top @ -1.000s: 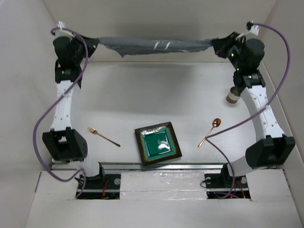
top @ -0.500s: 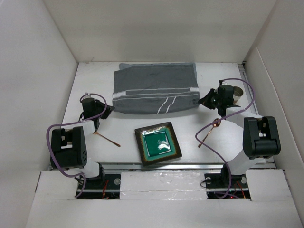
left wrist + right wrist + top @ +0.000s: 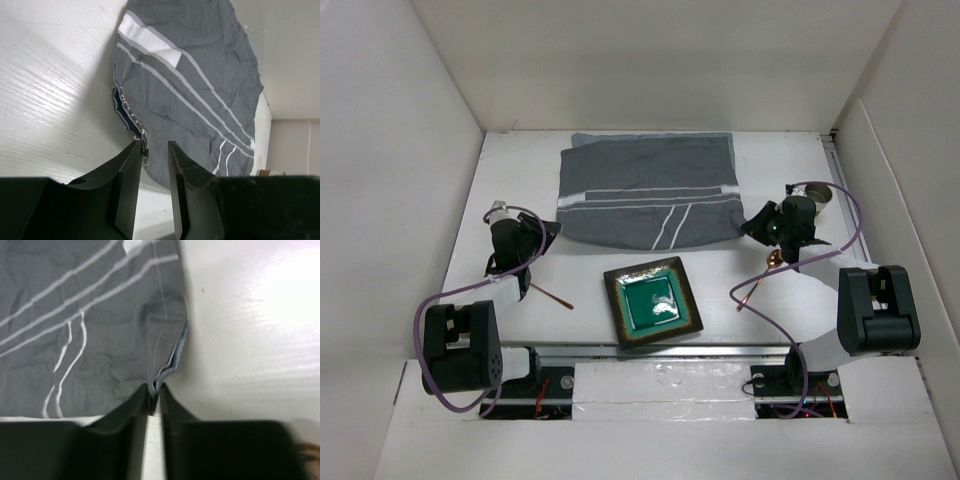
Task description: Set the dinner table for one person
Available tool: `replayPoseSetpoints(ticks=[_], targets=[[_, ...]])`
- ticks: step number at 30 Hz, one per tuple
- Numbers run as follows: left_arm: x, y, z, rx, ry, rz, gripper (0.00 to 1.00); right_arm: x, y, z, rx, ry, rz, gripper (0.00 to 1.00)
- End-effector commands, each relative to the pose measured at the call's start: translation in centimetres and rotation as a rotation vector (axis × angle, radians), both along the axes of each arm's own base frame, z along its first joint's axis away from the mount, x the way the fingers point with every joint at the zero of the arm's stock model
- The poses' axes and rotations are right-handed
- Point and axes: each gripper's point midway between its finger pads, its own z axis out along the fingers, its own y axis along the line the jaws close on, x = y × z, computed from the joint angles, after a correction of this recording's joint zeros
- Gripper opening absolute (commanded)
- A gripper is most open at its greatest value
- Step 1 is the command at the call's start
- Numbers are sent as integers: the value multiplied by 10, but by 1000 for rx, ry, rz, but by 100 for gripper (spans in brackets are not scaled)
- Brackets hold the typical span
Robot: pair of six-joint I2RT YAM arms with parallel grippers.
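The grey white-striped cloth mat (image 3: 650, 190) lies spread flat at the back of the white dinner table (image 3: 590, 262). My left gripper (image 3: 542, 236) is low at the mat's near-left corner. In the left wrist view that gripper (image 3: 155, 145) is open, and the mat (image 3: 190, 85) only brushes the left fingertip with its corner. My right gripper (image 3: 757, 222) is at the near-right corner. In the right wrist view its jaws (image 3: 156, 389) stand slightly parted, with the corner of the mat (image 3: 100, 325) still lying between the tips.
A square green plate (image 3: 652, 302) sits at the near centre. A copper fork (image 3: 552, 294) lies to its left, partly under the left arm. A copper spoon (image 3: 758, 280) lies to its right. A cup (image 3: 820, 193) stands behind the right gripper. White walls enclose the table.
A second ago both arms held the mat stretched high at the back. They lowered it flat onto the table, and both grippers' jaws have now parted at its near corners.
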Motion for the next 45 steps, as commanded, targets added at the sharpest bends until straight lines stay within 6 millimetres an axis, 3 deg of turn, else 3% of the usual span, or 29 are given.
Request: replayPoseSetpoints(ticks=[1, 2, 6, 9, 11, 12, 13, 14, 15, 16, 17, 18, 19, 20, 21, 23, 25, 26, 28, 29, 30, 32, 33, 38, 41, 45], targets=[[-3, -1, 27, 16, -88, 10, 37, -1, -6, 17, -27, -55, -42, 34], [-2, 0, 27, 18, -88, 14, 37, -2, -7, 22, -29, -65, -46, 35], [-11, 1, 59, 0, -169, 37, 42, -12, -5, 49, -25, -116, -43, 47], [-23, -2, 77, -15, -225, 30, 39, -31, 14, 68, -42, -164, 8, 47], [-30, -5, 88, 4, -253, 3, 33, -53, 28, 57, -46, -147, 67, 34], [-38, -7, 100, 12, -283, -13, 30, -67, 46, 61, -27, -167, 148, 6], [-43, -13, 105, 18, -298, -42, 19, -79, 55, 55, -17, -164, 199, 0], [-49, -20, 112, 23, -315, -84, 14, -94, 65, 40, -6, -156, 257, 0], [-58, -24, 123, 25, -336, -110, 11, -114, 88, 37, 27, -162, 377, 0], [-63, -27, 132, 32, -359, -135, 8, -125, 95, 32, 38, -160, 407, 0], [-69, -35, 151, 50, -405, -189, 8, -135, 96, 17, 35, -121, 404, 3], [-76, -37, 159, 73, -407, -209, 7, -141, 99, 12, 27, -107, 411, 35], [-79, -37, 170, 107, -424, -225, 8, -147, 104, 6, 23, -90, 426, 49], [-81, -39, 195, 138, -460, -250, 10, -150, 109, 7, 44, -95, 460, 58], [-83, -38, 194, 201, -435, -275, 12, -152, 115, 9, 55, -95, 484, 66], [-84, -48, 208, 236, -452, -354, 20, -154, 125, -2, 56, -39, 526, 68], [-85, -51, 210, 283, -450, -403, 24, -150, 136, -3, 56, -21, 572, 68], [-85, -57, 214, 287, -461, -438, 25, -152, 141, -19, 52, 33, 596, 68], [-85, -57, 206, 310, -420, -449, 26, -152, 148, -27, 72, 57, 622, 66], [-84, -56, 201, 314, -414, -447, 26, -149, 155, -23, 118, 37, 649, 65], [-83, -55, 199, 315, -413, -440, 27, -151, 155, -37, 135, 79, 660, 62], [-81, -55, 190, 311, -389, -445, 27, -153, 163, -39, 182, 85, 691, 61], [-82, -55, 188, 317, -379, -449, 27, -153, 162, -50, 194, 117, 683, 58], [-78, -50, 192, 339, -372, -425, 27, -161, 174, -57, 307, 141, 725, 51], [-77, -50, 193, 339, -374, -425, 27, -166, 177, -62, 349, 157, 737, 39], [-77, -48, 192, 341, -370, -416, 27, -175, 181, -55, 402, 151, 774, 0]])
